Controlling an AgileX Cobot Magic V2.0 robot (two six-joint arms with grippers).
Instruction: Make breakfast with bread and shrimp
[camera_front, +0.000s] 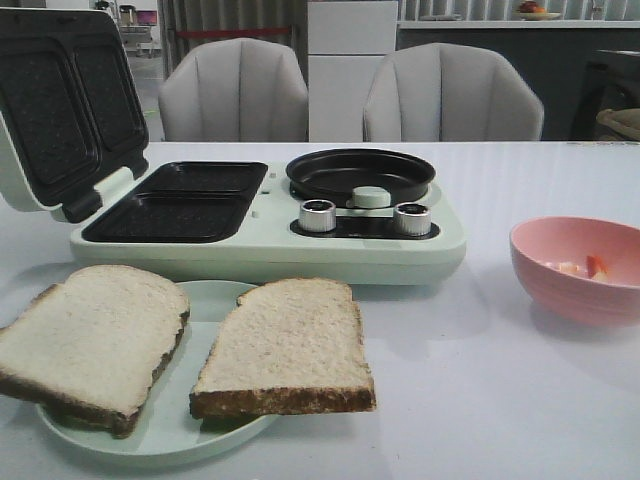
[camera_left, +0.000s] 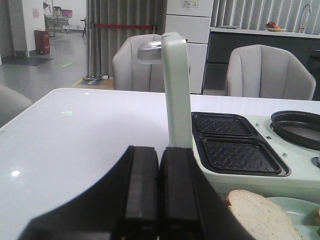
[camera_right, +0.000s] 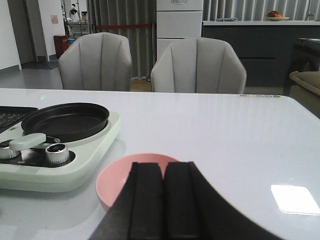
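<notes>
- Left pincer (camera_left: 159, 200) and right pincer (camera_right: 163, 200): fingers together, empty.
- Plate (camera_front: 215, 300), in front of breakfast maker (camera_front: 270, 215): holds both bread (camera_front: 285, 348) slices.
- Pink bowl (camera_front: 580, 270), right of breakfast maker: holds shrimp (camera_front: 583, 266).

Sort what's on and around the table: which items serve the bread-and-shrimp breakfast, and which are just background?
For the job:
bread slices on the green plate
shrimp in the pink bowl
breakfast maker, lid open, with round pan

Just around:
two grey chairs
fruit dish on the far counter
</notes>
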